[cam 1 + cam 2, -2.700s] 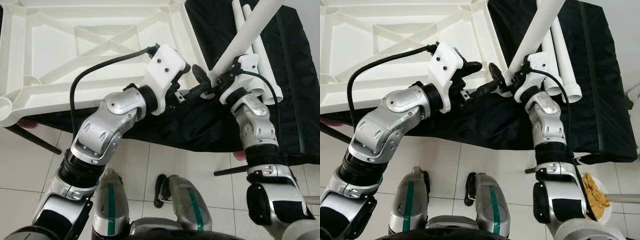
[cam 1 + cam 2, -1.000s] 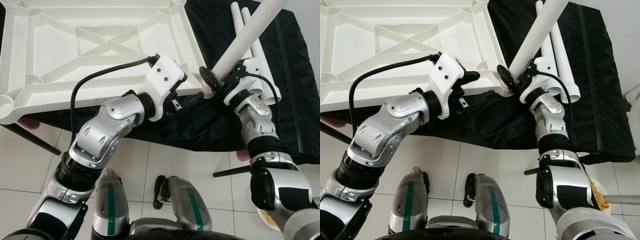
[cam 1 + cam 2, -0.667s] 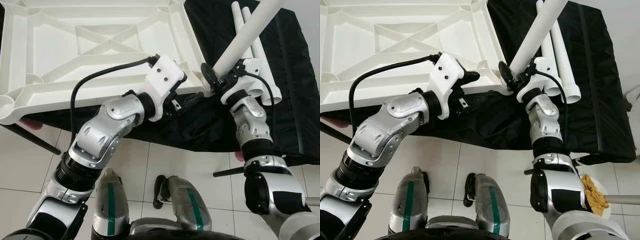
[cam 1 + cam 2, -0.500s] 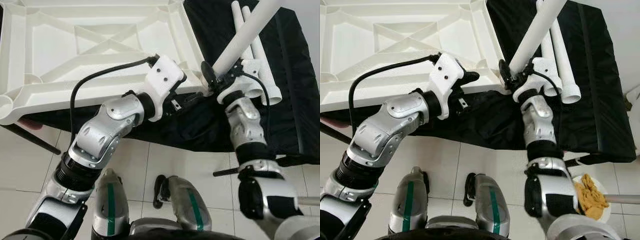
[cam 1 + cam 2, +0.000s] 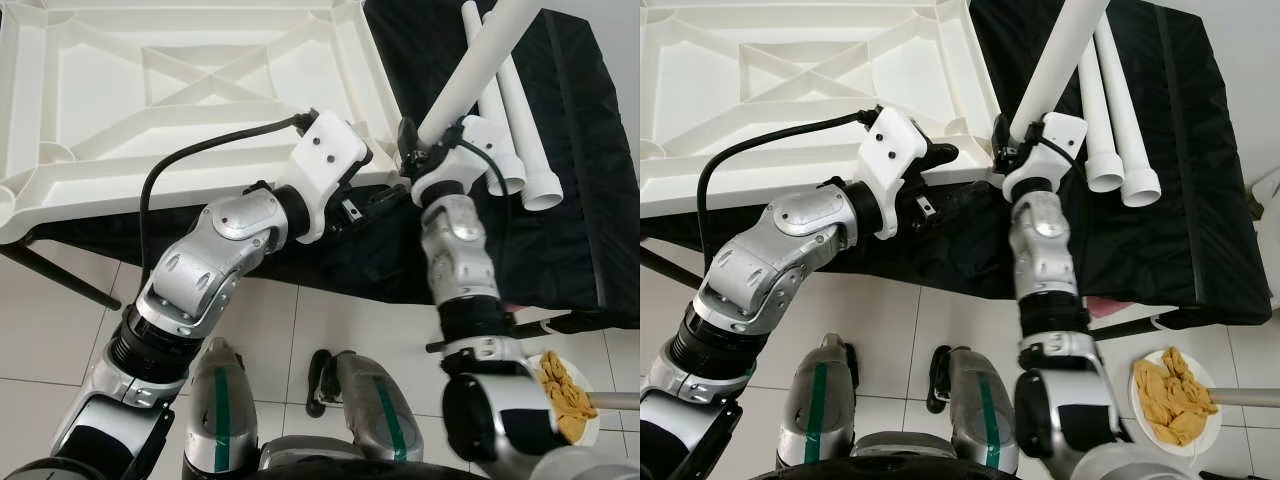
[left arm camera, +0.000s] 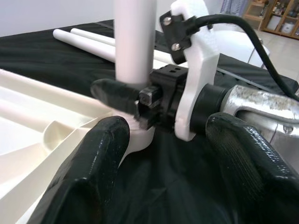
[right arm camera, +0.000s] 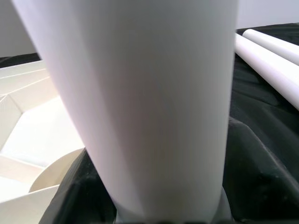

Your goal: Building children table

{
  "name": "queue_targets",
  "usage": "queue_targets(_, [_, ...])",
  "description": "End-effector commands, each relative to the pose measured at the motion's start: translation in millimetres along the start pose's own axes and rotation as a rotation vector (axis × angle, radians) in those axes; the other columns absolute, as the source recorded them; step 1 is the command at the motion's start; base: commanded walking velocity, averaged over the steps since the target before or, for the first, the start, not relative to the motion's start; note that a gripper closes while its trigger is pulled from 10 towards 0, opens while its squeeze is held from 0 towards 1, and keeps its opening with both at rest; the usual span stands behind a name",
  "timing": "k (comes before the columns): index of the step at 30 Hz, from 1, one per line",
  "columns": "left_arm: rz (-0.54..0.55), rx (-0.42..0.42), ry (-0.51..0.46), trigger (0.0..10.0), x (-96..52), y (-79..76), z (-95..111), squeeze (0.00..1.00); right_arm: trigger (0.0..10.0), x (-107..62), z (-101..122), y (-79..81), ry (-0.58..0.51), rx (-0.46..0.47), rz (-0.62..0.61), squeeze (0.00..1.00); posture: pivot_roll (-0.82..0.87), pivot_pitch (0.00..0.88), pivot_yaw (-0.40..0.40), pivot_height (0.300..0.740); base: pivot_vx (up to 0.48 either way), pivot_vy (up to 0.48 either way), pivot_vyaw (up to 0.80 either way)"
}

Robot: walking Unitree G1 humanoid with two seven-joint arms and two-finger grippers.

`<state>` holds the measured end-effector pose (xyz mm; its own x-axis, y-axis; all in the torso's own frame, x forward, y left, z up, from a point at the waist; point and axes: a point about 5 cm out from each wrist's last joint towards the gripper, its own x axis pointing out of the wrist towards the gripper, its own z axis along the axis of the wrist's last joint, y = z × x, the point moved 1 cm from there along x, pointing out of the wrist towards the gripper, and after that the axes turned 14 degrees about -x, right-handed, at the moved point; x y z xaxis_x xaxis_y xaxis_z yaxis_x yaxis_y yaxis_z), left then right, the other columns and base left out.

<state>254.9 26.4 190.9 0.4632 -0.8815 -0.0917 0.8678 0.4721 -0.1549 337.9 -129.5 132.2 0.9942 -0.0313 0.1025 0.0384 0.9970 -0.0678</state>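
1. Left eye view: over the last few seconds the leg (image 5: 470, 75) has kept nearly the same slant, and its lower end has moved in to the near right corner of the top (image 5: 190, 90). I judge it is about to seat in the corner socket.
2. My right claw (image 5: 412, 150) is clamped round the leg's lower end.
3. My left claw (image 6: 163, 154) has stayed just left of it at the top's near edge, fingers spread wide, holding nothing.
4. Count: one upturned top, one leg in hand, two spare legs (image 5: 515, 110) lying far right on the black cloth (image 5: 560, 230); a fourth leg I cannot see.
5. One white basin with a yellow cloth sits on the floor, near right.
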Motion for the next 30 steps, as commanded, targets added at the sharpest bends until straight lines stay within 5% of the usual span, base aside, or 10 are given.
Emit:
queue_targets(1, [-0.042,-0.004,0.013,10.0,2.4,-5.4,-1.7,0.0,10.0,-2.1,1.3,2.4,0.005,-0.027,-0.012,0.0,0.12,0.062,-0.126,0.74,0.0,0.0,0.0])
queue_targets(6, [-0.044,-0.003,0.009,10.0,3.1,-5.7,-0.8,0.0,10.0,-3.3,3.2,-0.8,0.011,-0.022,-0.04,0.0,0.11,0.062,-0.125,0.74,0.0,0.0,0.0])
queue_targets(7, [-0.045,-0.002,0.009,10.0,3.0,-5.9,-0.7,0.0,10.0,-4.5,3.2,-2.0,0.005,-0.012,-0.033,0.56,0.11,0.061,-0.124,0.74,0.0,0.0,0.0])
queue_targets(8, [-0.045,-0.002,0.009,10.0,3.0,-5.9,-0.7,0.0,10.0,-4.5,3.2,-2.0,0.005,-0.012,-0.033,0.56,0.11,0.061,-0.124,0.74,0.0,0.0,0.0])
queue_targets(9, [-0.046,-0.002,0.009,10.0,2.9,-6.0,-0.7,0.0,10.0,-6.1,3.7,-1.8,-0.001,-0.003,-0.025,1.0,0.11,0.059,-0.125,0.74,0.0,0.0,0.0])
queue_targets(20, [-0.049,-0.003,0.011,10.0,2.7,-7.2,-1.3,0.0,10.0,-10.4,8.3,-5.7,-0.033,0.003,0.025,1.0,0.12,0.056,-0.125,0.74,0.0,0.0,0.0])
queue_targets(21, [-0.049,-0.003,0.012,10.0,2.7,-7.6,-1.6,0.0,10.0,-9.5,8.9,-9.3,-0.043,-0.022,0.051,0.0,0.12,0.051,-0.125,0.74,0.0,0.0,0.0])
queue_targets(30, [-0.051,0.001,0.014,10.0,2.3,-7.1,-1.9,0.0,10.0,-1.4,6.1,-27.8,-0.049,-0.114,0.195,0.0,0.12,0.035,-0.124,0.74,0.0,0.0,0.0])
